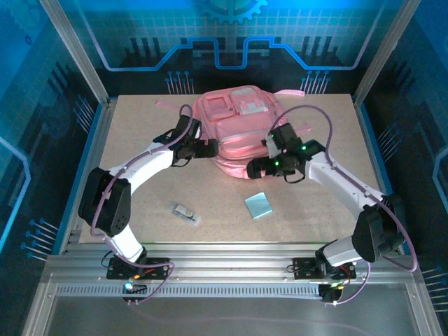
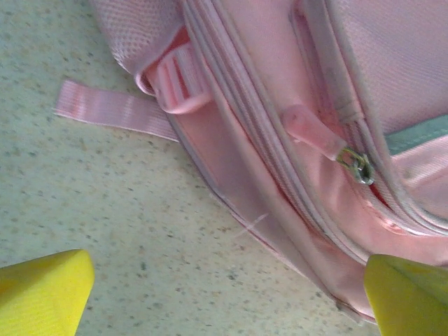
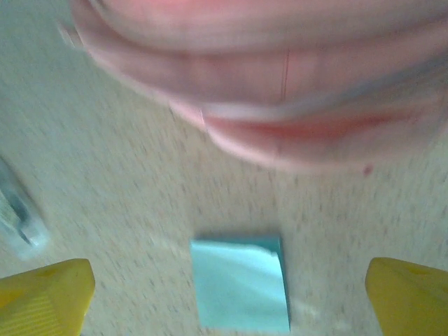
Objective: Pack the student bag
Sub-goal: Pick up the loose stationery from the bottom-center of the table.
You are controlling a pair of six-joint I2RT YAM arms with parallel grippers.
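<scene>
The student bag (image 1: 238,129) lies far-centre on the counter (image 1: 231,227), with the L fingers (image 2: 42,290) spread & empty beside its near-left edge. R fingers (image 3: 45,294), spread & empty, hover near the blue pad (image 3: 241,283). That's likely your next pick: it's thin, so get tips low & square to its sides.

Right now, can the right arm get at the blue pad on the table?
Probably yes: the right gripper hangs open near the blue pad, which lies flat on bare table, clear of the student bag.
</scene>
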